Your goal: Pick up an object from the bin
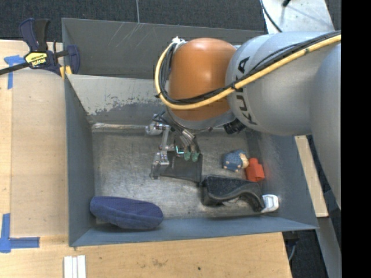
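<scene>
My gripper (175, 162) hangs below the arm's wrist over the middle of the bin floor, and its two fingers stand apart, open. A dark flat piece (184, 171) lies on the floor right under and between them; whether they touch it I cannot tell. Just to the right and nearer the front lies a black curved thing with a white end (232, 193). A small blue and tan figure (234, 161) and an orange-red block (255, 171) lie to the right of the gripper.
A dark blue rounded cloth-like pad (125, 212) lies in the front left corner. The arm's wrist and its orange cover hide the back right of the bin. Bare floor shows to the left of the gripper.
</scene>
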Controlling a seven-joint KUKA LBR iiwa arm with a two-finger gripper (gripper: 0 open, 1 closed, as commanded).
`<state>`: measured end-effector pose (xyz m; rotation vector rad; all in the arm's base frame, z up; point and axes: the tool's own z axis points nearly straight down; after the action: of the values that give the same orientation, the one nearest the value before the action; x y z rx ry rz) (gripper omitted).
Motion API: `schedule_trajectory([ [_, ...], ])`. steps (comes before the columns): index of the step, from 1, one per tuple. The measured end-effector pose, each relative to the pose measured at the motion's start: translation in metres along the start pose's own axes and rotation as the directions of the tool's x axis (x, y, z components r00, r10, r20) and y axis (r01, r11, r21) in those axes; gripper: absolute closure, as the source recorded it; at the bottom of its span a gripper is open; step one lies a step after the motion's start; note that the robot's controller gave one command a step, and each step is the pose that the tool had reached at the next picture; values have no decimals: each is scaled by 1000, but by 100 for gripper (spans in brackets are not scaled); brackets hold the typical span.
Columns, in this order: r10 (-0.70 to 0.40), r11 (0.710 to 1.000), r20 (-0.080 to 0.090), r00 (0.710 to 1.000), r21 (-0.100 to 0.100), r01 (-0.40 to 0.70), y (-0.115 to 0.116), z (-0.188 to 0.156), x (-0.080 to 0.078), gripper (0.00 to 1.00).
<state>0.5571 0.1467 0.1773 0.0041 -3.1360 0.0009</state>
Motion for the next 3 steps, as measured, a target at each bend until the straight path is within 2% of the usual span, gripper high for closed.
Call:
schedule_trajectory([
  [1, 191, 982, 12, 982, -5, -190, -5, 106, -1, 0],
  [2, 123, 992, 9, 992, -1, -123, -23, 93, 1, 0],
  [3, 93, 996, 7, 996, 3, -93, -131, 73, 4, 0],
])
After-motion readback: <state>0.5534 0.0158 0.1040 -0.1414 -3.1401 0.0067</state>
